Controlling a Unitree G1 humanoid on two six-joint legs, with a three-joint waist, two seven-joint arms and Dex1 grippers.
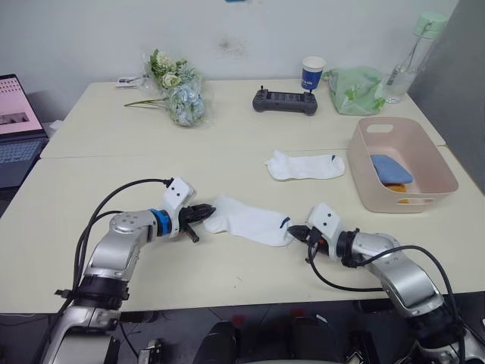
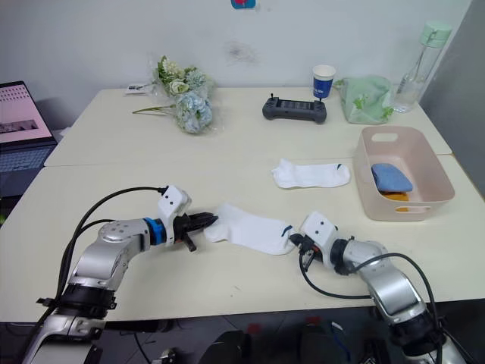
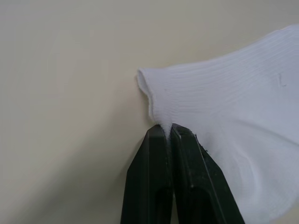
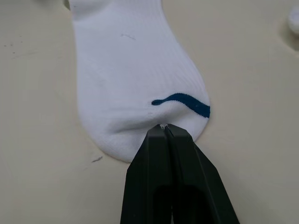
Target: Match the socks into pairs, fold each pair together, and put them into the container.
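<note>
Up close, sock [image 4: 135,79] with blue mark [image 4: 182,103]

This looks like an office or lab room: two plain cream tables [image 1: 114,152] pushed together against a bare white wall [image 1: 91,30], an open laptop [image 1: 17,125] at the side, a black handheld controller [image 1: 285,101], a paper cup [image 1: 313,73] and a water bottle [image 1: 409,57].

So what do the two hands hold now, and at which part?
One white sock: the left hand pinches its cuff end, the right hand its toe end.
</note>
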